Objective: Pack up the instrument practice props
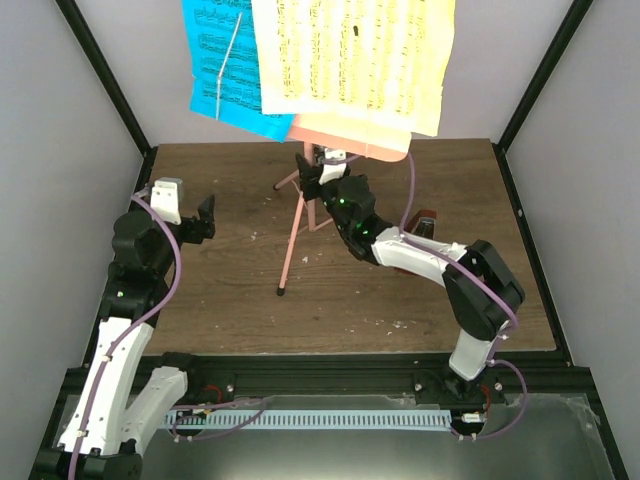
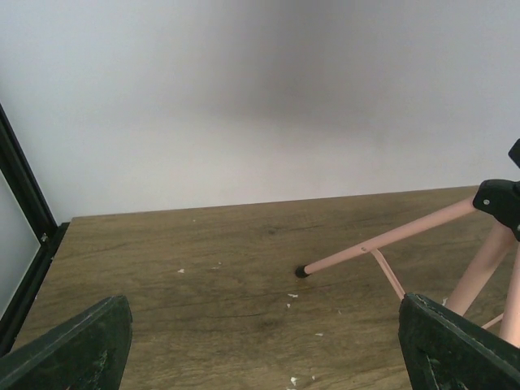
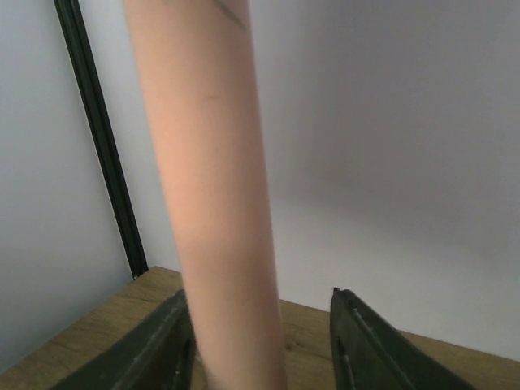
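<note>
the slim pink tripod music stand (image 1: 293,245) stands at the back of the wooden table (image 1: 200,290), yellow sheet-music pages (image 1: 350,60) and a blue page (image 1: 222,60) on its desk, its pole between the right gripper's (image 1: 312,172) loosely parted jaws, while the left gripper (image 1: 206,213) hangs spread wide and empty.

top external: high behind the near edge of the brown wooden tabletop (image 1: 220,300), looking down. left wrist: low, facing the back wall (image 2: 244,97). right wrist: close on the pink tripod music stand (image 3: 211,203), shared by all three.
</note>
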